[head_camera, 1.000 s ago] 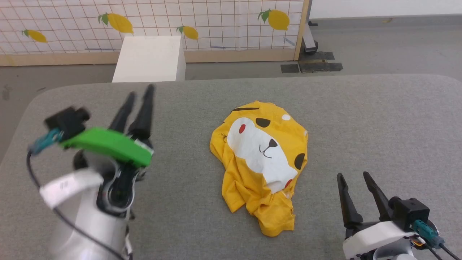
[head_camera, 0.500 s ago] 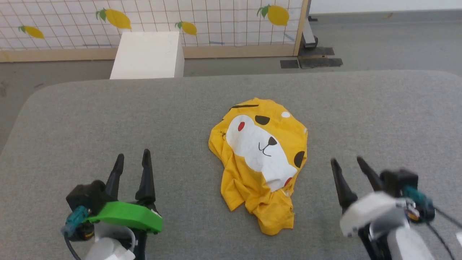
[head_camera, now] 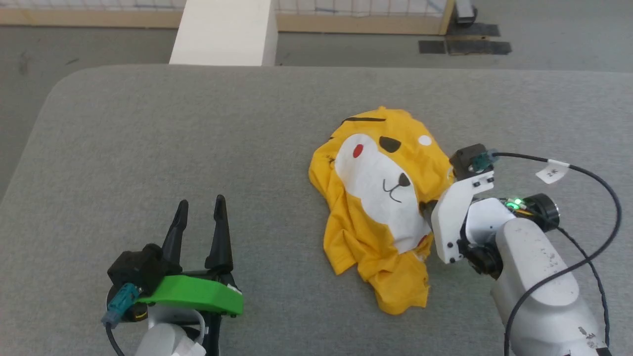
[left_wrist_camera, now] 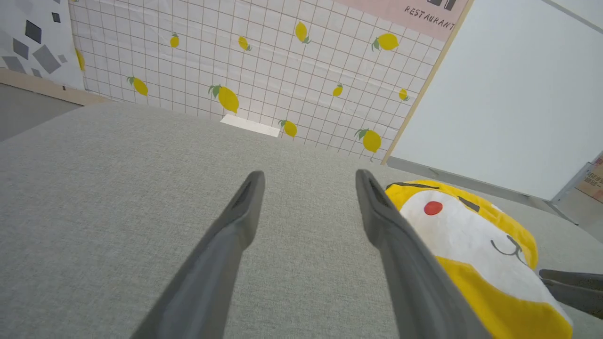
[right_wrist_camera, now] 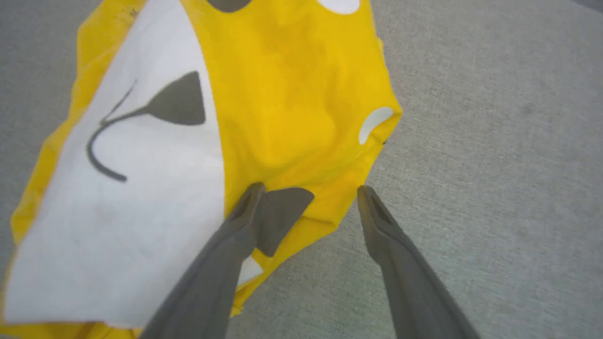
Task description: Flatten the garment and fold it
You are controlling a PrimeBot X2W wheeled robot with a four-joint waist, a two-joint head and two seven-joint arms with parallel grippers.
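The broad grey fabric-covered table with rounded corners [head_camera: 148, 148] carries the yellow short-sleeved cotton T-shirt with a cartoon face print [head_camera: 381, 198], which lies right of the middle as a crumpled heap. Its long axis runs from the far side toward the robot and leans a little to the right at the near end. The print faces up: a black stripe and the red dot are at the far end, the white muzzle patch with nose and mouth is in the middle, and the bunched plain yellow folds are nearest the robot.

The right gripper [right_wrist_camera: 308, 188] comes at the shirt's right edge with its jaws still spread wide but starting to close, the edge between them. In the right wrist view one dark finger lies over a black patch at the hem and the other is over bare grey cloth just beside the edge. Whether either tip presses the fabric cannot be told.

The left gripper [head_camera: 201, 202], under its green bracket, is held clear above the table well to the left of the shirt. Its jaws are also wide apart, but empty.

In the left wrist view a pale pink sign [left_wrist_camera: 431, 10] above the lemon-patterned grid wall panel [left_wrist_camera: 264, 70] reads "RESTAURANT". The marks on the small white tag [head_camera: 551, 173] on the right arm's black cable are too small to read
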